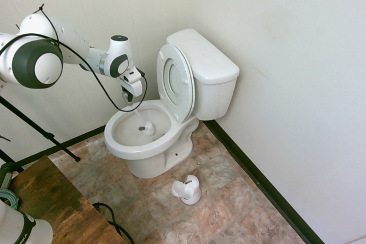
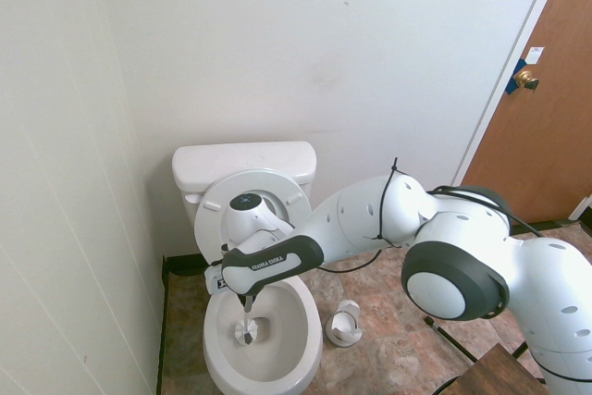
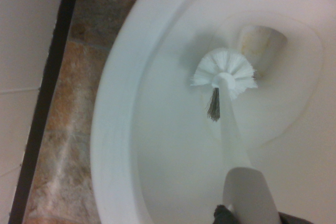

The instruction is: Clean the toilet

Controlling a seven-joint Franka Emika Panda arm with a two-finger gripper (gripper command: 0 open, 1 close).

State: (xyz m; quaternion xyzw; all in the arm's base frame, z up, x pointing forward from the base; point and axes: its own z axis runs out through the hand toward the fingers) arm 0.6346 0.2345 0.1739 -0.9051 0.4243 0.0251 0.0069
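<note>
The white toilet (image 1: 200, 78) stands against the wall with its ring seat and lid raised against the tank. My gripper (image 1: 129, 93) hangs above the left side of the open bowl (image 1: 123, 144), shut on the handle of a white toilet brush. The brush head (image 1: 148, 128) reaches down inside the bowl. From the other side, the gripper (image 2: 246, 300) holds the brush handle upright, and the brush head (image 2: 248, 330) sits low in the bowl (image 2: 301, 358). In the wrist view the brush bristles (image 3: 224, 73) rest on the bowl's inner wall beside the stained drain opening (image 3: 261, 45).
A small white brush holder (image 1: 187, 190) lies on the tiled floor right of the toilet's base, also the brush holder (image 2: 345, 323). A wooden tabletop (image 1: 51, 201) fills the near left corner. A brown door (image 2: 546, 108) stands at the far right. Walls close in on two sides.
</note>
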